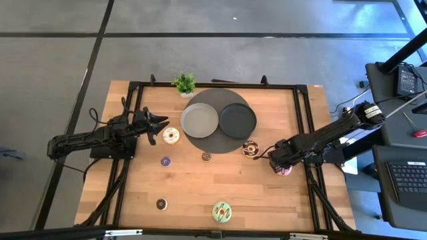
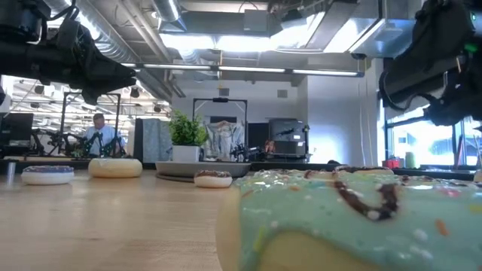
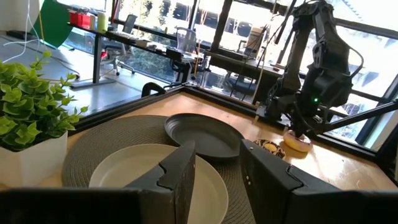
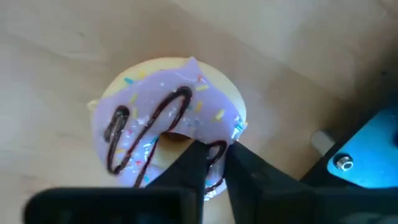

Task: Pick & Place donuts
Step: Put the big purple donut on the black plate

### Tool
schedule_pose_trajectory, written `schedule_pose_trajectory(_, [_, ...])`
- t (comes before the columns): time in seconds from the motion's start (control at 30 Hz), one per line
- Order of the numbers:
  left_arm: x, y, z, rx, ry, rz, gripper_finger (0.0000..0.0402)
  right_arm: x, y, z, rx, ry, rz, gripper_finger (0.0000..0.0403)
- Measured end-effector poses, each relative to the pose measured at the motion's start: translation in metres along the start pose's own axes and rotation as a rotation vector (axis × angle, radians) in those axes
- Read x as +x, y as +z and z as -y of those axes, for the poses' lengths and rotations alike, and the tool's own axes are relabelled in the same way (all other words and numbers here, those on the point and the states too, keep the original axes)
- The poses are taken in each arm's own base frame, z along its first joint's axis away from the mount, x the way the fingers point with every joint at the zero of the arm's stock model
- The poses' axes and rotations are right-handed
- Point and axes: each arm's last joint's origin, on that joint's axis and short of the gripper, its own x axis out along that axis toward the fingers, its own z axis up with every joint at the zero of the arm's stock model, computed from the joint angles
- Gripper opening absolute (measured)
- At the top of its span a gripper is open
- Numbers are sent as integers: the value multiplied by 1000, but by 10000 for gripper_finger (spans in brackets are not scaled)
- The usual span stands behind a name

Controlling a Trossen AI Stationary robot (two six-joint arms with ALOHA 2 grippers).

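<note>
My right claw [image 4: 217,168] is right at a toy ring donut with pale pink icing [image 4: 161,121], looped with dark chocolate drizzle and dotted with coloured sprinkles over a tan base. The donut has its near rim between the claw's fingertips. I cannot tell whether this claw is gripping the donut, or whether the donut is off the wooden table [image 1: 267,200]. From overhead the donut peeks out just beside the claw, on the side towards the table's front edge.

A chocolate-iced sprinkled ring donut [image 1: 251,149] sits near the right claw, on its inner side, touching the edge of the round dark woven mat [image 1: 215,145].

My left claw [image 1: 160,125] hovers open, its two fingers parted with nothing between them. A white-iced ring donut [image 1: 171,136] rests just beside its tip. Ahead of it on the mat lie a round light grey plate [image 3: 124,174] and, beyond that, a round dark grey plate [image 3: 205,134]. A small green potted plant in a white pot [image 3: 31,118] stands off to one side of this claw.

A mint-green iced ring donut with chocolate drizzle [image 1: 222,212] lies well apart from both claws, near the table's front edge. A tiny brown ring [image 1: 207,157], a tiny purple ring [image 1: 165,161] and a tiny dark ring [image 1: 161,204] are scattered between the claws.
</note>
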Motion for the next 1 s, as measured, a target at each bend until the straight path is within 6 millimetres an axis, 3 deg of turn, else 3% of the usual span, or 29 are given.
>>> schedule_pose_trajectory(0.13, [0,0,0,0,1,0,123,-27,0,-13,-53,95,45,25])
schedule_pose_trajectory(0.3, [0,1,0,-1,17,9,123,-78,17,-29,-161,208,206,34])
schedule_pose_trajectory(0.47, [0,1,-1,-2,39,18,123,-124,57,-29,-219,273,393,47])
schedule_pose_trajectory(0.63, [0,1,-1,-1,39,19,123,-157,113,-19,-298,305,558,41])
schedule_pose_trajectory(0.8, [0,1,-1,-1,39,19,123,-164,173,-13,-397,265,564,38])
schedule_pose_trajectory(1.0, [0,1,-1,-1,39,18,123,-137,250,-12,-426,169,476,40])
